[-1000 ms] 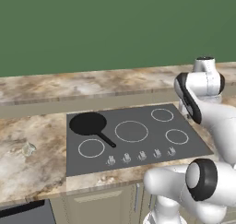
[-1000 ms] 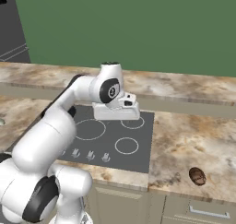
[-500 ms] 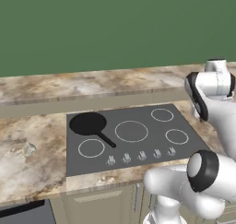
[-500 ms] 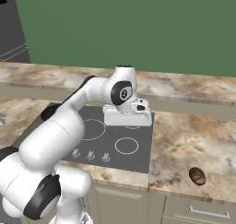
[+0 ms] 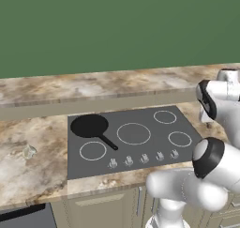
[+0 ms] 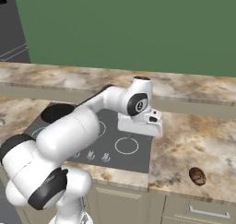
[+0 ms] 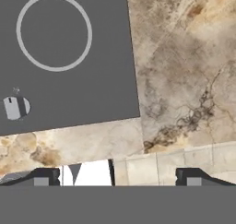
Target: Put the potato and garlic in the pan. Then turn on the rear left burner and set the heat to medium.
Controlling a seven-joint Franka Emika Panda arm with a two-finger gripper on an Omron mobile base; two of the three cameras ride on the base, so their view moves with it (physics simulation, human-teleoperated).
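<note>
The black pan [image 5: 89, 125] sits on the cooktop's rear left burner and covers it, its handle pointing to the front right. It also shows as the pan [image 6: 57, 112] from the other side. A brown potato [image 6: 197, 176] lies on the counter near the front edge, right of the cooktop. The whitish garlic [image 5: 28, 151] rests on the counter left of the cooktop. My gripper [image 6: 139, 128] hangs over the cooktop's right edge, pointing down, well apart from the potato. In the hand view the gripper [image 7: 117, 178] is open with nothing between its fingertips [image 7: 46, 177].
The dark glass cooktop [image 5: 140, 149] has a row of knobs [image 5: 143, 158] along its front. In the hand view a ringed burner [image 7: 54, 32], one knob [image 7: 16, 107] and marbled counter [image 7: 184, 71] lie below. A raised ledge [image 5: 93, 98] runs behind the cooktop.
The arm has swung rightward, carrying the hand from over the cooktop's right burners to its right edge. The fingers stay open. Pan, potato and garlic have not moved.
</note>
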